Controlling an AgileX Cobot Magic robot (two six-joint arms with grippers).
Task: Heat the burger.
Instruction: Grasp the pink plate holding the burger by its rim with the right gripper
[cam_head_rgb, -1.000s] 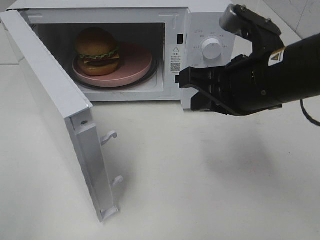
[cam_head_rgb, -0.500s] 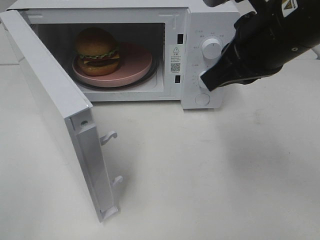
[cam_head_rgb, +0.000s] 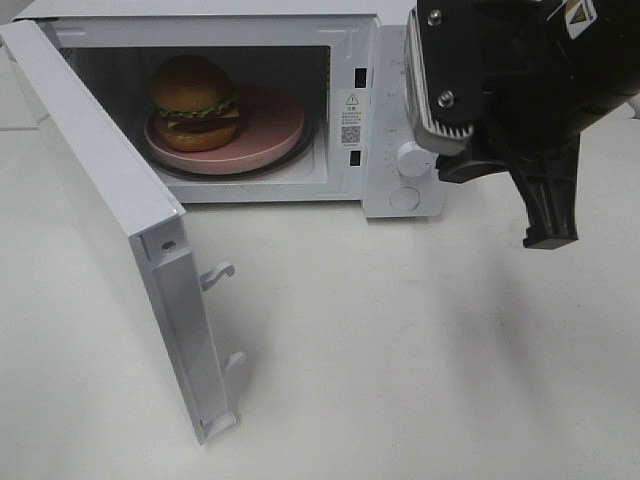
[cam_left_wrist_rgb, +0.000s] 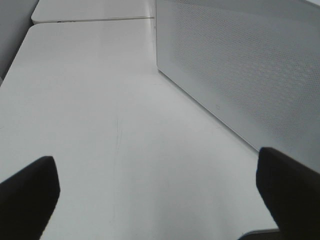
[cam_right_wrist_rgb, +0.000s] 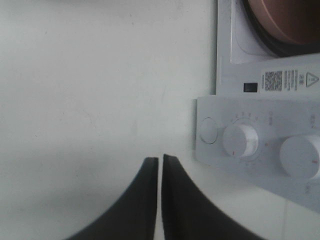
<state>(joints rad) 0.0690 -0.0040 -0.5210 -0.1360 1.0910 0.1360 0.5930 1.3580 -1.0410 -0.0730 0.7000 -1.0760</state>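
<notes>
The burger (cam_head_rgb: 193, 100) sits on a pink plate (cam_head_rgb: 270, 125) inside the white microwave (cam_head_rgb: 345, 30), left of the cavity's middle. The microwave's door (cam_head_rgb: 90, 190) is swung wide open toward the front left. My right gripper (cam_head_rgb: 550, 238) hangs shut and empty, pointing down, to the right of the control panel. In the right wrist view its fingers (cam_right_wrist_rgb: 160, 162) meet over the table just beside the round button (cam_right_wrist_rgb: 209, 131) and the lower knob (cam_right_wrist_rgb: 241, 140). My left gripper (cam_left_wrist_rgb: 160, 189) is open and empty, low over the table beside the door's perforated panel (cam_left_wrist_rgb: 240, 65).
The right arm's black body covers the upper knob in the exterior high view; the lower knob (cam_head_rgb: 412, 160) and button (cam_head_rgb: 404, 199) show. Two latch hooks (cam_head_rgb: 218, 272) stick out of the door's edge. White tabletop (cam_head_rgb: 400, 350) lies in front of the microwave.
The right arm has swung from in front of the control panel to the right and upward, turning its shut gripper to point down beside the control panel. Burger and door are unmoved.
</notes>
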